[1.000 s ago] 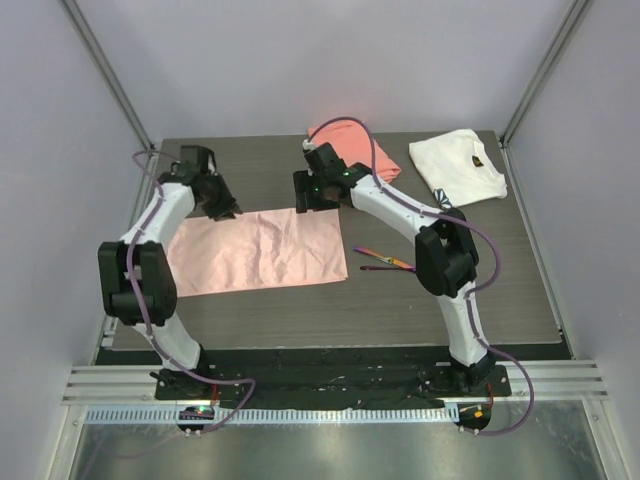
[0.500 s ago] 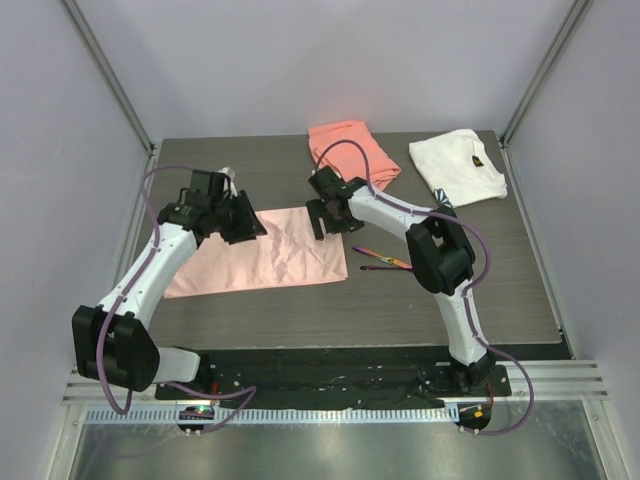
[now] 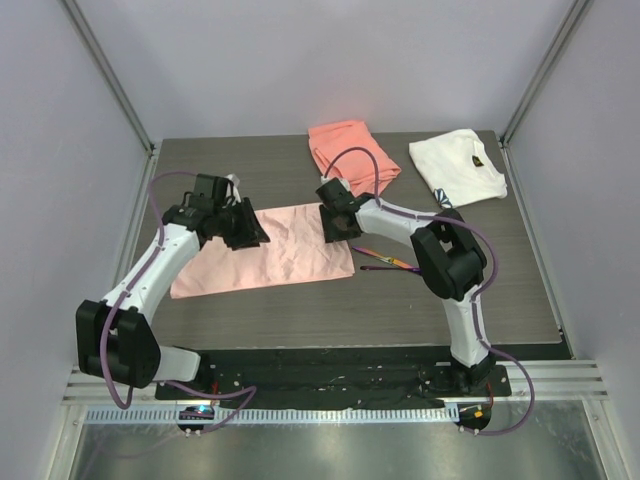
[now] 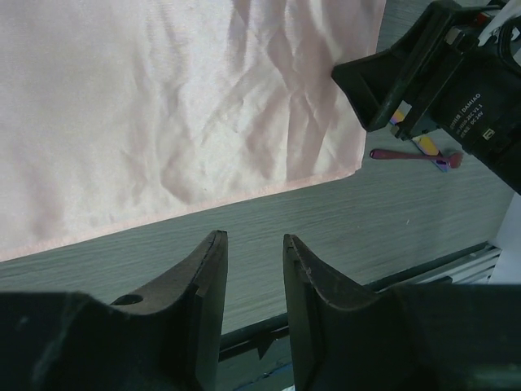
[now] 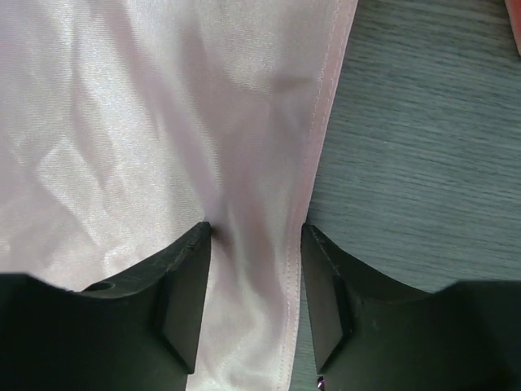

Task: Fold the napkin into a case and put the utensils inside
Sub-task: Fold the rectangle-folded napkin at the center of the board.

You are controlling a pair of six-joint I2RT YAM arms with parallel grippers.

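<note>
The napkin (image 3: 285, 252) lies spread flat and creased on the dark table, a glossy pale-pink sheet. My left gripper (image 3: 250, 228) hovers over its middle. In the left wrist view the left gripper (image 4: 254, 240) is open with only bare table between its fingers, and the napkin (image 4: 179, 98) fills the top. My right gripper (image 3: 335, 222) is at the middle of the napkin's right edge. It (image 5: 256, 230) is open and straddles the hemmed right edge of the napkin (image 5: 122, 122), a raised ridge of cloth between its fingers. The utensils (image 3: 385, 262) lie just right of the napkin.
A folded coral-orange cloth (image 3: 350, 150) lies at the back centre. A white cloth with a dark mark (image 3: 457, 168) lies at the back right. The right gripper's black body (image 4: 431, 73) shows in the left wrist view above a purple utensil (image 4: 415, 155).
The left arm swung in from the napkin's far left corner to over the cloth. The right gripper came forward and down onto the right edge. The napkin slid slightly right.
</note>
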